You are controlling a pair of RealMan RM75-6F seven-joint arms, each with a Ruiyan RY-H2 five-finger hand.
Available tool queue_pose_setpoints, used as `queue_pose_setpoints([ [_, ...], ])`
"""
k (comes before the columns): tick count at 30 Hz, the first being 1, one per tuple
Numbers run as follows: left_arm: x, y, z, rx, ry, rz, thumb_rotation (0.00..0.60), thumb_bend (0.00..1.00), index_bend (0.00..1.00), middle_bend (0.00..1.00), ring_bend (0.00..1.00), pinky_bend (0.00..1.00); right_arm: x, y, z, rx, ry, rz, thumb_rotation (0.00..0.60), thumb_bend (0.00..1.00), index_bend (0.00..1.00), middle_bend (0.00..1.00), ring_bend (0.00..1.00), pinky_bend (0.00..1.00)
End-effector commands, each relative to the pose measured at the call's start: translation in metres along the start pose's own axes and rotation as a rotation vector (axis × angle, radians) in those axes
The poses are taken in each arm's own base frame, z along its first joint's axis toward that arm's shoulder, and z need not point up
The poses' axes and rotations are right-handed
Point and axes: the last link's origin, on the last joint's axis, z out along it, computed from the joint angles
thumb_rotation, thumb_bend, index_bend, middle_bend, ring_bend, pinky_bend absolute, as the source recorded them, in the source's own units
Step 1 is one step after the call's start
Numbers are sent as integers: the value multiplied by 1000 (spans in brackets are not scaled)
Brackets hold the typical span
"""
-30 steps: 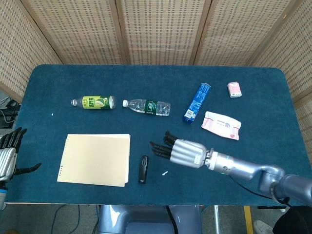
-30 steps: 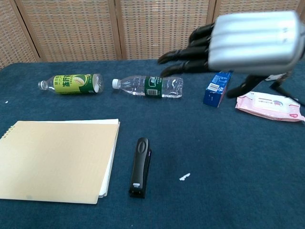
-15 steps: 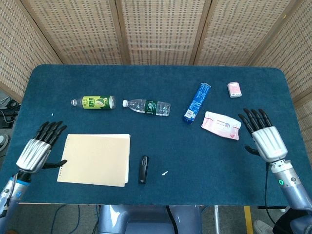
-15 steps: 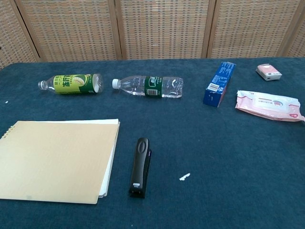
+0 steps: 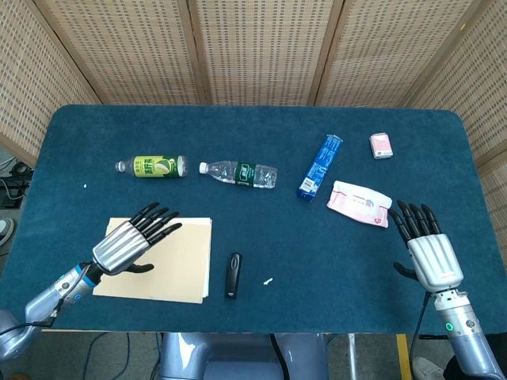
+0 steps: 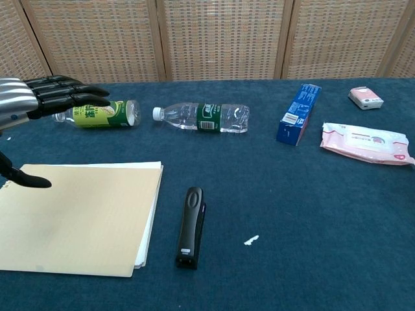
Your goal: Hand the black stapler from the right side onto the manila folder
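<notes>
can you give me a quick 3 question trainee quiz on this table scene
1. True or false: the black stapler lies on the manila folder.
2. Which hand is over the folder: A left hand, B right hand?
3. Fill in: the blue box lies between the clear bottle and the pink ____.

Key: 1 false, it lies on the table beside the folder. 2 A. 3 wipes pack.
</notes>
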Motion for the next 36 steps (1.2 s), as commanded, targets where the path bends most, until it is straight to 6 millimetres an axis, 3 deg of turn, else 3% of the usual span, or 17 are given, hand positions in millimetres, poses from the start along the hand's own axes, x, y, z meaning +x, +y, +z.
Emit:
queue_pose_setpoints([
  [1,2,10,20,-245,46,56,600,0,0,0,0,0,-11,-3,-6,-27,-16,-4,600,0,0,0,0,0],
  [6,5,12,36,-415,81,116,600,0,0,0,0,0,-15,2,-4,-32,-22,-11,600,0,0,0,0,0],
  [10,8,19,61,-565,104,182,600,0,0,0,0,1,-13,6,-2,-34,-12,-8,600,0,0,0,0,0],
  [16,-1,32,102,-712,45,263,600,3,0,0,32,111,-12,12,-2,-48,-12,2,600,0,0,0,0,0],
  [19,-8,41,114,-760,7,280,600,22,0,0,52,130,-11,14,-1,-57,-9,12,600,0,0,0,0,0],
  [28,-15,56,135,-831,-32,330,600,145,5,0,83,170,-12,18,-1,-62,-17,26,600,0,0,0,0,0],
  [36,-27,62,146,-834,-64,378,600,211,91,41,129,207,-10,20,-2,-63,-21,44,600,0,0,0,0,0],
])
